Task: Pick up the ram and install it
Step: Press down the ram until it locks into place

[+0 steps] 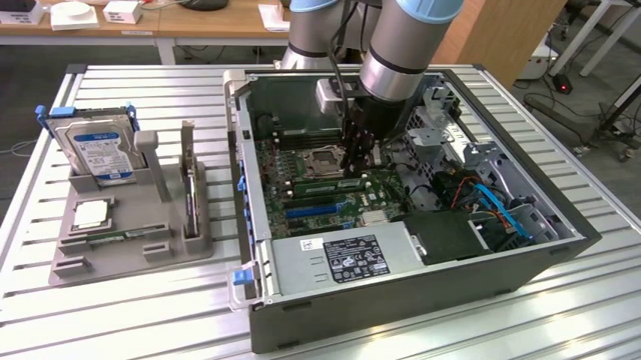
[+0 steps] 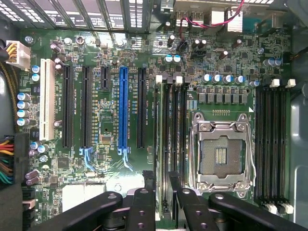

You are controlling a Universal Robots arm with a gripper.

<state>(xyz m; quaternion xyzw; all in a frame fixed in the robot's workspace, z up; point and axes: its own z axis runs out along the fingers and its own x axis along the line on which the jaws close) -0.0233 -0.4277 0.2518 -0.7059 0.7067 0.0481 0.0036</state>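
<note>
The ram (image 1: 323, 185), a thin green stick with a white label, stands in a memory slot of the motherboard (image 1: 300, 199) beside the processor socket (image 1: 323, 159). My gripper (image 1: 356, 166) reaches down into the open computer case directly above it. In the wrist view the ram (image 2: 163, 144) shows edge-on as a narrow line. My gripper (image 2: 162, 202) straddles that line, with its black fingers (image 2: 144, 204) a little apart and open. The empty socket (image 2: 221, 154) lies next to that slot.
A grey parts holder (image 1: 130, 251) on the slatted table at the exterior view's left carries a hard drive (image 1: 98, 154), a square processor chip (image 1: 90, 214) and a thin green strip (image 1: 112, 238). Case walls, power supply (image 1: 346, 259) and cables (image 1: 491, 210) surround the arm.
</note>
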